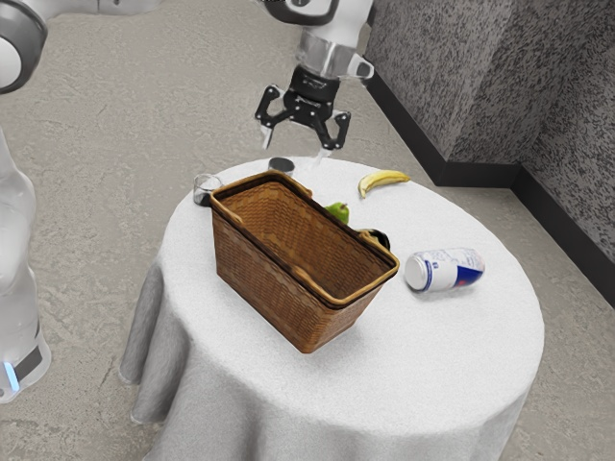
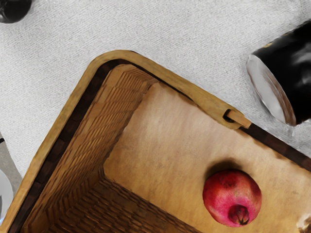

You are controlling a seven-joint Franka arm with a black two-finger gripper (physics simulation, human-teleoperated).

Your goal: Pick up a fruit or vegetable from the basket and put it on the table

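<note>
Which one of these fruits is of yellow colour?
The banana, lying on the table outside the basket; the pear is green, the pomegranate red.

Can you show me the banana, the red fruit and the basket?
Banana (image 1: pixel 384 178): exterior view, middle of its yellow peel.
Red fruit (image 2: pixel 232 196): wrist view, middle of its skin.
Basket (image 1: pixel 264 286): exterior view, outside of its woven wall.

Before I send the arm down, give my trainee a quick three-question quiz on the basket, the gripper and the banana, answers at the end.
1. True or false: the gripper is open.
2. Which red fruit lies inside the basket?
3. Fill in the missing word: the banana lies on the ____.

Key: 1. true; 2. pomegranate; 3. table.
</note>
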